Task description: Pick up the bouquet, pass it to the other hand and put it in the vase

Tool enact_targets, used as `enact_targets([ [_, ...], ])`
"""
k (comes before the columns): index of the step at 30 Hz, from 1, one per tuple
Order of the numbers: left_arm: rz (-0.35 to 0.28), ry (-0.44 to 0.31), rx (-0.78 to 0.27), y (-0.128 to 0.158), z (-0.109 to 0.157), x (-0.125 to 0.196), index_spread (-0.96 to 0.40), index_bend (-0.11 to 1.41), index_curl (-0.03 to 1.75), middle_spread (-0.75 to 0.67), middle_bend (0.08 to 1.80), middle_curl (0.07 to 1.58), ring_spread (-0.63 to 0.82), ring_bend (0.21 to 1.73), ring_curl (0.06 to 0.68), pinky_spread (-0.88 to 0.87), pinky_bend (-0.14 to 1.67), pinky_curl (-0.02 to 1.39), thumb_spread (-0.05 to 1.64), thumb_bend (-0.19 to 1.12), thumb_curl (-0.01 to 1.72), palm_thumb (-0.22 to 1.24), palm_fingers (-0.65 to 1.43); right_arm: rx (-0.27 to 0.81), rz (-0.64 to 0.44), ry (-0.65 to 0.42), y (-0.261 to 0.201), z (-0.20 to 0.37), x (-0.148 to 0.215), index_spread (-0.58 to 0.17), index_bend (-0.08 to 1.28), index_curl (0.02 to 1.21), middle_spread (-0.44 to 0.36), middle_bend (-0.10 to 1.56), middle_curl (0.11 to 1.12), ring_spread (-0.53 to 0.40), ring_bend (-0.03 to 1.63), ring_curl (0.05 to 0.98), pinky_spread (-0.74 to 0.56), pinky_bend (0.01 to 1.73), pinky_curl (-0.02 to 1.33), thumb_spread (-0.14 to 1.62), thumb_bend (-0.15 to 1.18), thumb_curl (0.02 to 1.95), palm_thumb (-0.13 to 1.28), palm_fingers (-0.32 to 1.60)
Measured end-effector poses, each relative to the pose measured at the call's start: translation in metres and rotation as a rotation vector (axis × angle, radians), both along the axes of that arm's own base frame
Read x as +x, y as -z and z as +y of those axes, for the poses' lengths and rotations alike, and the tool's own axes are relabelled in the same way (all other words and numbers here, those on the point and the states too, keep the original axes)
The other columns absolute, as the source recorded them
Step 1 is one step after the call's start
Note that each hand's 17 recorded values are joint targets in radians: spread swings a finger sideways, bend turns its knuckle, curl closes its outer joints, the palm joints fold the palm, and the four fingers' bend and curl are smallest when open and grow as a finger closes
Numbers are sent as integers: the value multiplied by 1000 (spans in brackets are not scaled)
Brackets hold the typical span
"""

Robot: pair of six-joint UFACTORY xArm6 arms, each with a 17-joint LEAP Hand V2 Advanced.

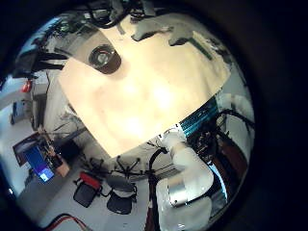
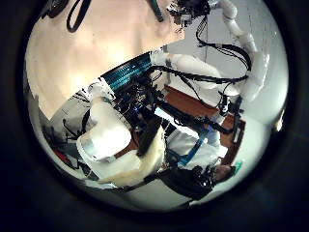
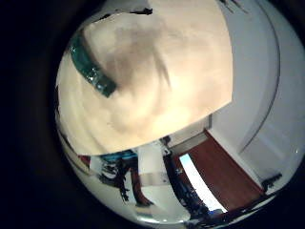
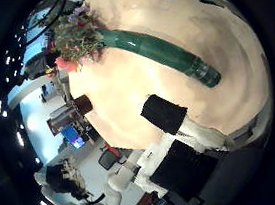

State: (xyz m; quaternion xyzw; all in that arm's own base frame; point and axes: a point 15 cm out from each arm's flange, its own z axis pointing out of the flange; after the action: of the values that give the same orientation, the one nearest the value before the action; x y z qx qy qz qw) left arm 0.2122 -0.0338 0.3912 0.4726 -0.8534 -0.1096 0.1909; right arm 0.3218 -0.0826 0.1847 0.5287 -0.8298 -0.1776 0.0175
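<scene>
The bouquet lies flat on the table (image 4: pixel 183 21) under my right hand. Its flower head (image 4: pixel 74 35) points toward the table's edge, and its long wrapped stem (image 4: pixel 161 51) runs across the tabletop. The stem's end (image 3: pixel 92 65) shows close to the right palm. Nothing is curled round it. The vase (image 1: pixel 101 60) stands upright on the table near an edge, its dark round mouth facing my left palm. Across the table from the left palm, the right hand (image 1: pixel 164 29) hangs over the tabletop with its fingers stretched out. None of my left hand shows.
The right arm (image 2: pixel 217 70) reaches in over the table's far side. Beyond the table's edges are chairs (image 1: pixel 101 191), a wooden floor (image 3: pixel 224 172) and lab furniture. A wide bare stretch of tabletop (image 1: pixel 154 91) lies between the vase and the right hand.
</scene>
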Motion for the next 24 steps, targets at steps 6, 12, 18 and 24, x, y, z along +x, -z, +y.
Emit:
enact_targets([
  [6,9,0,2,2,1,2,-37,185,373,341,185,301,557,463,205,633,359,155,1156,-19,278,206,118,1,33,-13,26,9,8,-159,176,320,27,455,433,-74,894,309,188,636,215,1071,-26,389,509,426],
  [12,18,0,6,4,0,3,-37,184,373,341,184,300,555,460,203,633,358,156,1156,-19,277,206,119,-2,44,-36,46,17,16,-158,177,331,27,473,438,-86,910,312,177,664,201,1056,-25,391,513,412],
  [18,19,-3,9,4,0,3,-28,184,373,341,183,300,555,460,202,634,356,157,1163,-19,276,208,119,-2,69,-58,58,28,17,-157,180,342,26,482,440,-91,918,313,167,689,187,1049,-24,394,527,407],
  [24,21,-1,7,4,-1,6,-24,185,375,341,182,298,554,461,202,634,354,157,1164,-19,276,208,122,-31,78,-86,64,33,19,-158,180,350,12,507,449,-112,941,317,139,703,167,1040,-19,405,577,424],
])
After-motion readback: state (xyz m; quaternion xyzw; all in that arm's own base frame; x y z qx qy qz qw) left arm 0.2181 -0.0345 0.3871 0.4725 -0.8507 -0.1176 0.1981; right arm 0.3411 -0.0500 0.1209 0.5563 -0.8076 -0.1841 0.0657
